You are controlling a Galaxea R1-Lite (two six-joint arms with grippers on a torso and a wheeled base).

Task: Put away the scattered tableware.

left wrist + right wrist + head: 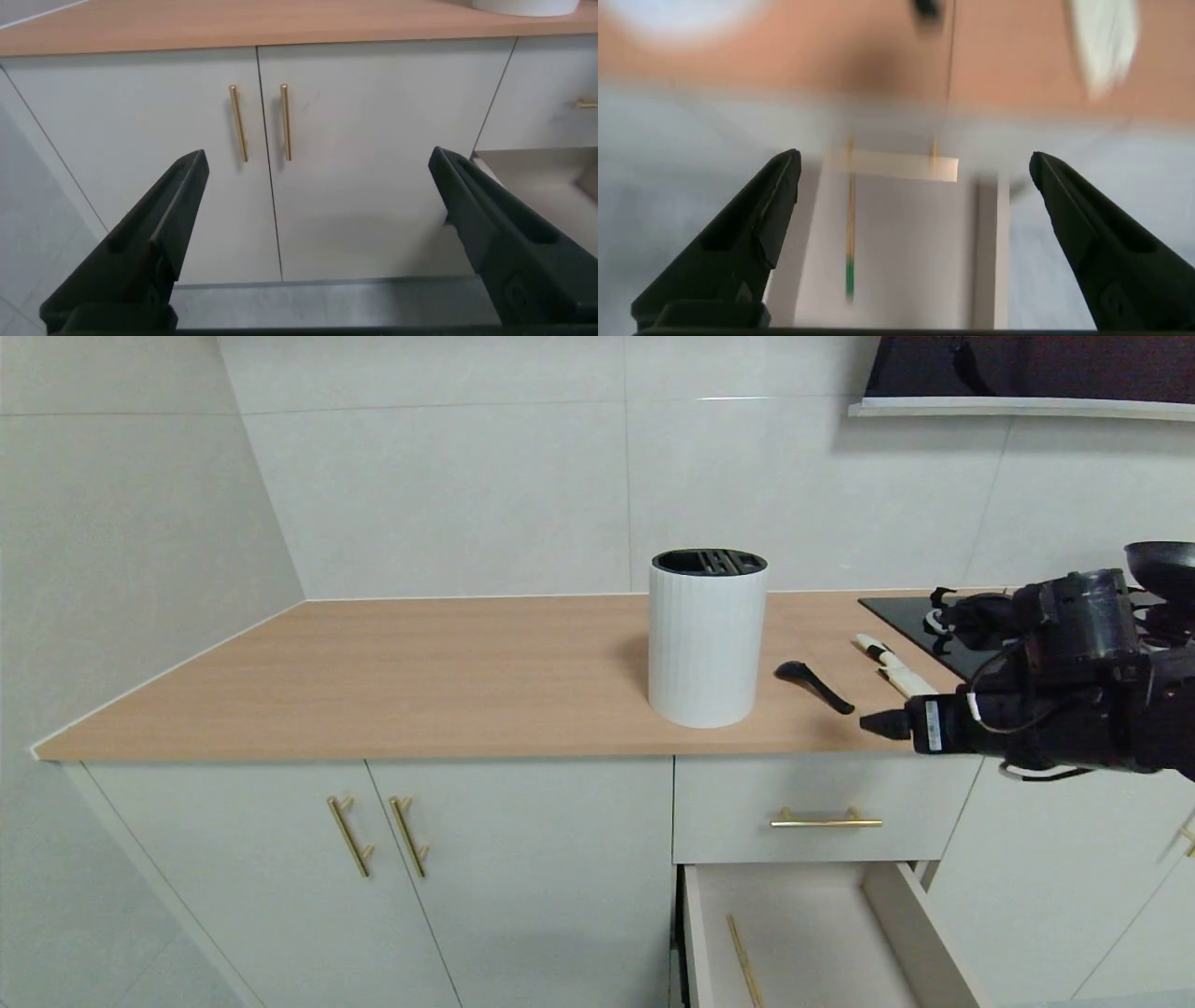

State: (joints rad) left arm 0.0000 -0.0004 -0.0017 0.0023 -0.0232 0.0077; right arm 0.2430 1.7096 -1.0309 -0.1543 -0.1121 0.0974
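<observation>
Wooden countertop (420, 672) under white tiles (448, 476), drawer (822, 924) open below

black cooktop (901, 614) in wooden counter (420, 672)

Pale tiled wall (448, 495) behind, well beyond the right gripper (882, 723). Wood-grain countertop (420, 672) level with the gripper, stretching away to its left. White double-door cabinet (280, 887) underneath, brass bar handles (350, 835). Just below the gripper, a shut drawer (728, 803); lower still, an open drawer (695, 933). Grey floor (318, 303).
</observation>
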